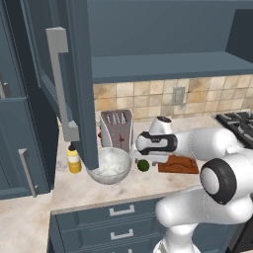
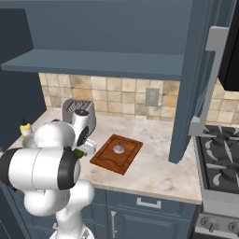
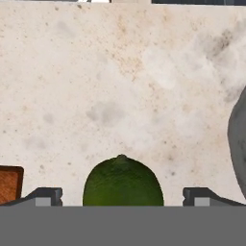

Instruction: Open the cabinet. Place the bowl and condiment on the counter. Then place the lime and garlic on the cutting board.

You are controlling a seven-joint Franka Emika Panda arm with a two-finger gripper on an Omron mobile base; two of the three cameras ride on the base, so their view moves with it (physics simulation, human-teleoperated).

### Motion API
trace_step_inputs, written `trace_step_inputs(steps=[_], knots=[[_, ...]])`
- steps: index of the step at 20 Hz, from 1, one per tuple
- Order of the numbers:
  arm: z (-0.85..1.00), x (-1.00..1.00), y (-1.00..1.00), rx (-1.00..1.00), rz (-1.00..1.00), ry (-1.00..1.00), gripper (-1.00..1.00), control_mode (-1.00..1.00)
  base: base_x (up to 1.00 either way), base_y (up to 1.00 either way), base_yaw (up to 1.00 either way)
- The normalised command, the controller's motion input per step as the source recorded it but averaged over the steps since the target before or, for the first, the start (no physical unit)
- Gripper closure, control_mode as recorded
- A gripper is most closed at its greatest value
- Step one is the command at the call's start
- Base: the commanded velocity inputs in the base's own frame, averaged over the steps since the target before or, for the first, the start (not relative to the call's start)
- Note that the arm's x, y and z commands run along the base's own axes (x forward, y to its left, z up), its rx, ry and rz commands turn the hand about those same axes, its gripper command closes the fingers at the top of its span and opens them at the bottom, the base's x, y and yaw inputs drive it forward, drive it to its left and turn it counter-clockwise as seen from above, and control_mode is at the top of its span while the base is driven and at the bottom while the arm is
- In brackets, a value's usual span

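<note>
The cabinet (image 1: 79, 74) stands open, its door swung out over the counter (image 1: 148, 185). On the counter sit the speckled bowl (image 1: 109, 165) and, to its left, the yellow condiment (image 1: 74, 160). The dark-green lime (image 3: 122, 181) lies on the counter between bowl and cutting board (image 1: 179, 164). My gripper (image 3: 122, 197) is open and points down at the lime, one fingertip (image 3: 45, 196) on each side of it, not closed on it. The garlic (image 2: 119, 148) rests on the cutting board (image 2: 116, 153). The lime (image 1: 143, 165) shows just under my hand.
A toaster (image 1: 116, 129) stands against the tiled wall behind the bowl. A gas stove (image 2: 219, 158) is at the counter's right end. The second open cabinet door (image 2: 191, 70) hangs over the counter near the stove. Drawers (image 1: 118, 222) run below the counter edge.
</note>
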Motion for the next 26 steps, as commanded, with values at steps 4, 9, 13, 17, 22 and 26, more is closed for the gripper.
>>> trace_step_inputs(steps=[4, 9, 13, 17, 22, 26], knots=[[-0.06, 0.04, 0.01, 0.0, 0.01, 0.01, -1.0, -1.0, 0.0, 0.0, 0.0], [-0.14, 0.0, 0.14, 0.0, 0.0, 0.02, -1.0, -1.0, 0.0, 0.0, 0.0], [-0.07, -0.03, 0.05, 0.04, 0.0, 0.01, -1.0, -1.0, 0.0, 0.0, 0.0], [0.0, -0.15, 0.0, 0.11, 0.0, 0.0, -1.0, -1.0, 0.0, 0.0, 0.0], [-0.02, -0.01, 0.0, 0.09, -0.01, 0.0, -1.0, -1.0, 0.0, 0.0, 0.0], [-0.13, 0.08, 0.0, 0.07, -0.03, 0.04, -1.0, -1.0, 0.0, 0.0, 0.0]])
